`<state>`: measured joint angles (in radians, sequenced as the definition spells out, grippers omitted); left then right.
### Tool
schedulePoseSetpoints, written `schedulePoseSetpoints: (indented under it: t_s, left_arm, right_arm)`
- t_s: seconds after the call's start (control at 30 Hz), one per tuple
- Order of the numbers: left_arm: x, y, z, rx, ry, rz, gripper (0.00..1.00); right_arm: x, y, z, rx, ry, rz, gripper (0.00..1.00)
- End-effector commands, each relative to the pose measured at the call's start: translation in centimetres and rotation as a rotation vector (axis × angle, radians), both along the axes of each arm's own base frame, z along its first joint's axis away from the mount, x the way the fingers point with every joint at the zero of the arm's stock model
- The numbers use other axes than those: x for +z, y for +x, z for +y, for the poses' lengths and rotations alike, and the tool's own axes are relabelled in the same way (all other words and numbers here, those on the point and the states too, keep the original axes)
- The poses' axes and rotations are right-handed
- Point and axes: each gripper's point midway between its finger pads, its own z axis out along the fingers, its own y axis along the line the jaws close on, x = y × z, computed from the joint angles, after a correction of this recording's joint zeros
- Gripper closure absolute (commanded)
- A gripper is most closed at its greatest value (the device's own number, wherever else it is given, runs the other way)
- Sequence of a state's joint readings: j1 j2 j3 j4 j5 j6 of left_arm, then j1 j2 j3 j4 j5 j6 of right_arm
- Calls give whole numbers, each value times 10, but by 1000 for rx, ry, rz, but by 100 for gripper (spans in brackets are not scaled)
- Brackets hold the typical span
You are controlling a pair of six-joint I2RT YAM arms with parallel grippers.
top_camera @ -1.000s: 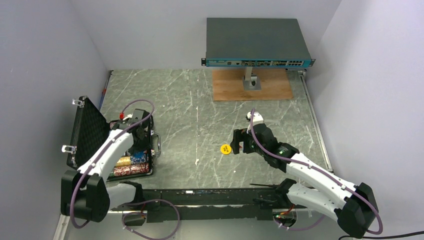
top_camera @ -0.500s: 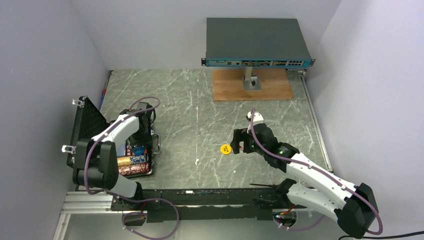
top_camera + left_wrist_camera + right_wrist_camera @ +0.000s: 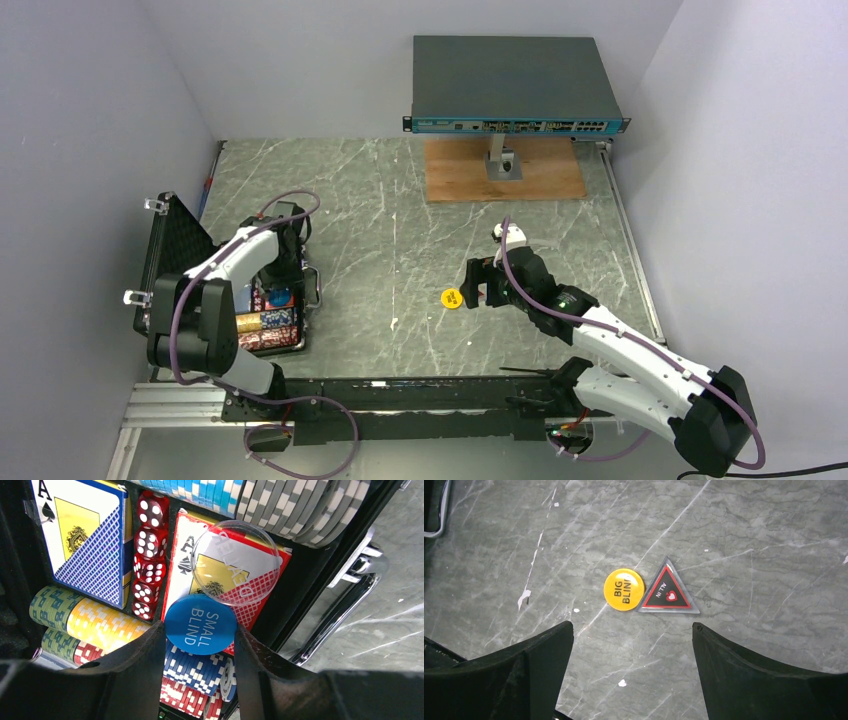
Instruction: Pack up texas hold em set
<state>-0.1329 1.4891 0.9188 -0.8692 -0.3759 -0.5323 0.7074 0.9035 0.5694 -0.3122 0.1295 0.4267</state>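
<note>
The black case (image 3: 170, 262) lies open at the left, lid up, with rows of chips (image 3: 95, 622), two card boxes (image 3: 87, 535), red dice (image 3: 149, 555) and a clear round disc (image 3: 236, 562) inside. My left gripper (image 3: 283, 265) hovers over the case, shut on the blue SMALL BLIND disc (image 3: 201, 624) by its edges. My right gripper (image 3: 470, 285) is open and empty just above the table. In front of its fingers lie the yellow BIG BLIND disc (image 3: 624, 589), also seen from above (image 3: 452, 298), and beside it the red triangular ALL IN token (image 3: 667, 592).
The case's silver handle (image 3: 345, 615) sticks out on its right side. A big grey network switch (image 3: 515, 85) stands on a stand over a wooden board (image 3: 505, 170) at the back. White walls close in left, right and back.
My left arm has brought its gripper with the blue disc down over the case. The right arm has not moved.
</note>
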Motion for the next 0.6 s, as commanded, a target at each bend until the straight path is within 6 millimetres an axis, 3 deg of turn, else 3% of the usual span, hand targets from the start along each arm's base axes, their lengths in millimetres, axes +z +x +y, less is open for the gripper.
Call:
schedulePoseSetpoints:
  t_s: [0.0, 0.07, 0.2, 0.47, 0.57]
  left_arm:
    - [13, 5, 2, 22, 3, -34, 52]
    - [20, 3, -1, 22, -17, -66, 40]
    - [40, -3, -7, 18, -65, -140, 28]
    - [84, -21, -17, -24, -153, -278, 19]
    - [98, -23, -46, -121, -295, -374, 13]
  right_arm:
    - [15, 9, 6, 0, 30, -43, 10]
    - [14, 8, 6, 2, 32, -43, 10]
    - [12, 8, 8, 11, 28, -34, 10]
    - [-13, 4, 20, 73, -10, 63, 8]
    - [-25, 5, 31, 104, -22, 127, 7]
